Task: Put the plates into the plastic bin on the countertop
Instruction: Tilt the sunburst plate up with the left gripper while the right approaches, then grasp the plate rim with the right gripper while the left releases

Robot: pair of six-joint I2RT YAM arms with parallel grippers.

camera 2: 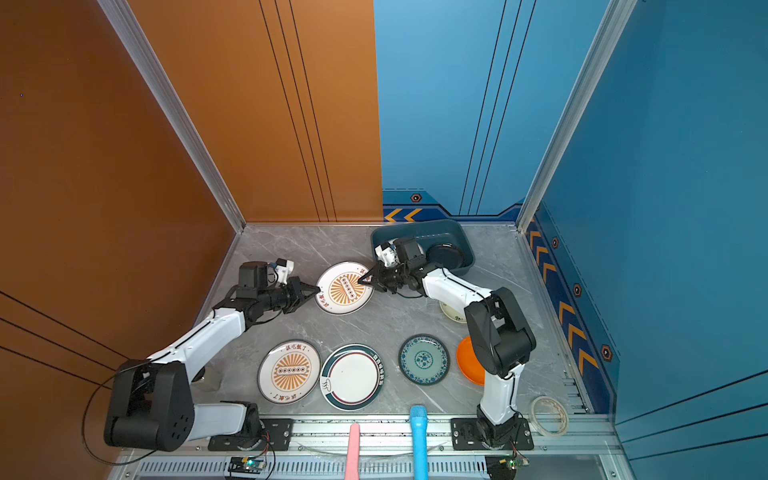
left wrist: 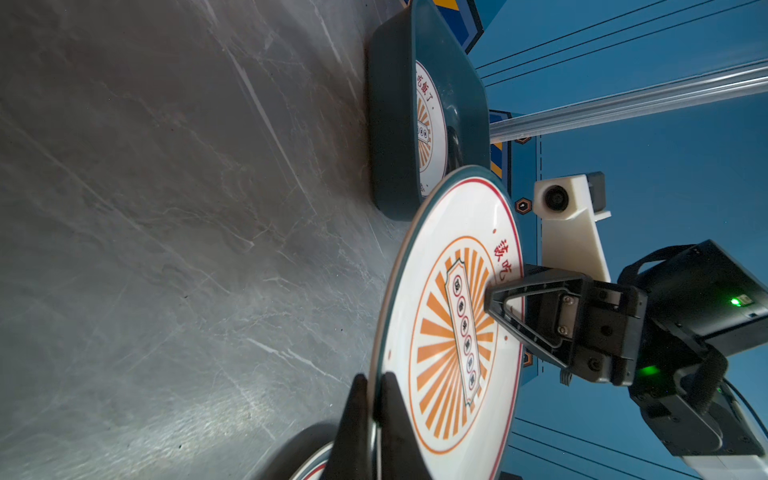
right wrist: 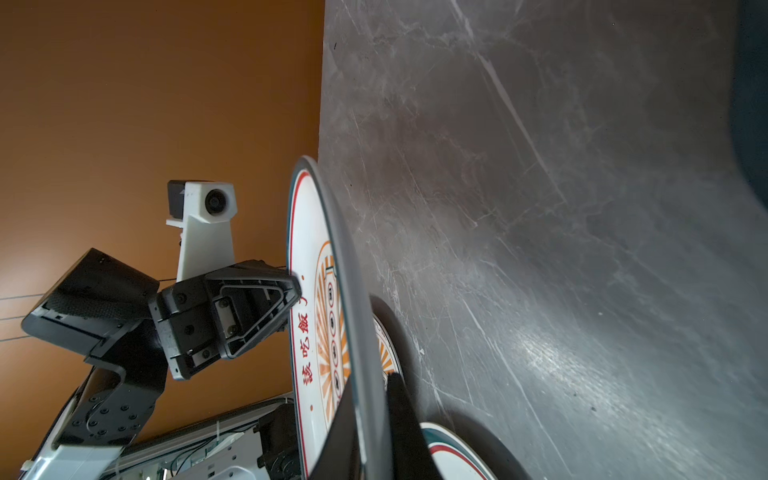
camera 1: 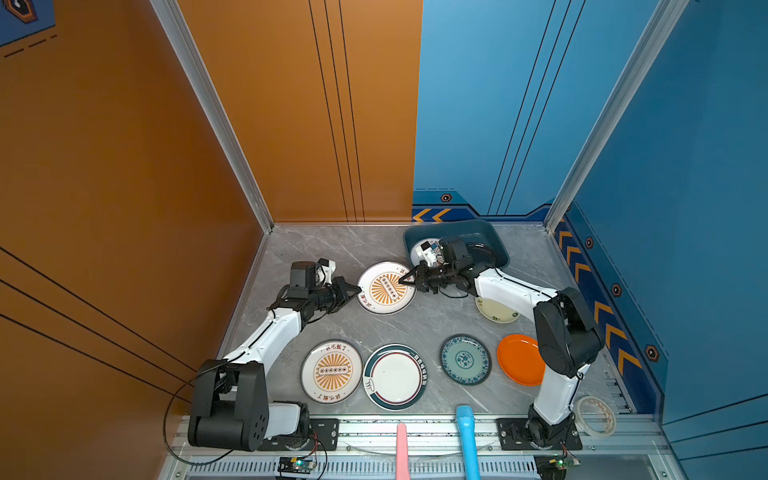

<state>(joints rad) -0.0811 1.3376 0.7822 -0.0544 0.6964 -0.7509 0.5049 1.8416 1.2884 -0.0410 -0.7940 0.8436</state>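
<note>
Your right gripper (camera 1: 402,281) is clamped on the right-hand rim of the sunburst plate (camera 1: 386,288), 1 finger above the rim and 1 below, as the right wrist view shows. Your left gripper (camera 1: 358,291) is pinched shut on the opposite rim, so 2 grips share 1 plate, which is raised well above the countertop (camera 1: 324,249). From the right gripper, the plastic bin (camera 1: 500,249) lies just behind and to the right. Its long axis runs across the back of the countertop, and a matching plate (left wrist: 428,124) and a black plate (camera 2: 446,255) lie inside. The right arm is clearly the nearer one, so I judge the carry is its job once the left lets go. That arm rises from the front right, elbow folded high, forearm reaching back-left over the cream plate (camera 1: 496,313). The left arm stretches diagonally from the front left.
</note>
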